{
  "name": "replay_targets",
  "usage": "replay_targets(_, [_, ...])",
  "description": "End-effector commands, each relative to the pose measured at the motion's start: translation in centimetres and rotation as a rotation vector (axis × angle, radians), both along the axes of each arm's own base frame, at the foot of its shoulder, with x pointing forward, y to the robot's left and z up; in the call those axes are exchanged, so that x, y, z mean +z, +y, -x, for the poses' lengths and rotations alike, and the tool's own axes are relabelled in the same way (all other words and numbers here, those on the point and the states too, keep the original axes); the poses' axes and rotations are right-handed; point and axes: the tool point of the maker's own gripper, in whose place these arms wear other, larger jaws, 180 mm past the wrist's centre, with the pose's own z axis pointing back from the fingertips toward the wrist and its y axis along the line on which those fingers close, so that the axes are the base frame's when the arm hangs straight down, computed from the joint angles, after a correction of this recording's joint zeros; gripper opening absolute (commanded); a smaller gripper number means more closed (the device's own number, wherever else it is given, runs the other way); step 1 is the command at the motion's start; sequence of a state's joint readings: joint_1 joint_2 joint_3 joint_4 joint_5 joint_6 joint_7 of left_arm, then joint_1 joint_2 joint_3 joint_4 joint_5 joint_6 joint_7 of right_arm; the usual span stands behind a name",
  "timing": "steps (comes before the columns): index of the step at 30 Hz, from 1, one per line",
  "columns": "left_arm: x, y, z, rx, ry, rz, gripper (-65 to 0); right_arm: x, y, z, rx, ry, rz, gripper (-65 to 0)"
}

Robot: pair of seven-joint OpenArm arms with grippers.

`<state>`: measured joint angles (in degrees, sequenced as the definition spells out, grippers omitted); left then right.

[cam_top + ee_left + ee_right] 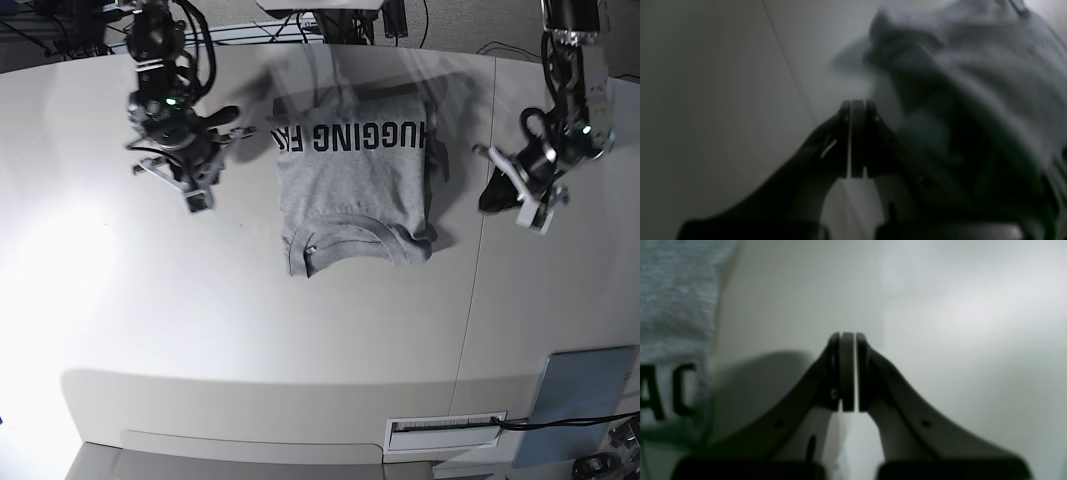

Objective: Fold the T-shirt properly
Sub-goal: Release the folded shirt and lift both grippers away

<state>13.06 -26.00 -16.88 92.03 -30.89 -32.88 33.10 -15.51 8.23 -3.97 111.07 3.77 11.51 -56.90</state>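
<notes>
T-shirt [355, 185] lies partly folded on the table [250, 330], lettering upward, between the grippers; left gripper [858, 140] and right gripper [847, 373] have jaws together, each apart from the cloth.

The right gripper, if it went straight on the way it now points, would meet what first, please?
Probably the pale tabletop; the T-shirt lies off to the left in its wrist view, though depth is unclear.

The base view is looking steeply down from above onto the counter [250, 320], farthest out. Both wrist views are peering closely down along their grippers, apparently, given the blur; all three are sharing the T-shirt [355, 180].
</notes>
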Motion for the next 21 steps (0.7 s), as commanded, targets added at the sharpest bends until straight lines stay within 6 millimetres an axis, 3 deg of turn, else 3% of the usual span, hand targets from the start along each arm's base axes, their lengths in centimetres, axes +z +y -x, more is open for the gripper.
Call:
replay_targets(1, [1.3, 1.5, -0.2, 0.036, -0.037, 0.007, -64.8, 1.5, -0.8, -0.3, -0.025, -0.05, -0.007, -63.6])
replay_targets(6, [0.3, 6.3, 4.6, 0.152, 0.026, -0.001, -64.8, 3.2, -4.5, 3.7, -0.123, -0.026, 0.043, -63.6])
replay_targets(11, [-0.8, 9.6, 10.9, 0.22, 0.124, -0.021, -64.8, 2.7, -5.7, 9.9, -0.15, 0.137, 0.1, -63.6])
replay_targets(14, [-2.0, 10.3, 15.4, 0.227, 0.222, -0.034, -64.8, 1.0, -5.9, 14.8, -0.154, 0.306, 0.123, -63.6])
replay_targets(21, [-6.0, 9.6, 27.5, 0.286, 0.524, -0.016, -64.8, -2.3, -6.4, 27.3, -0.151, 0.634, 0.135, -63.6])
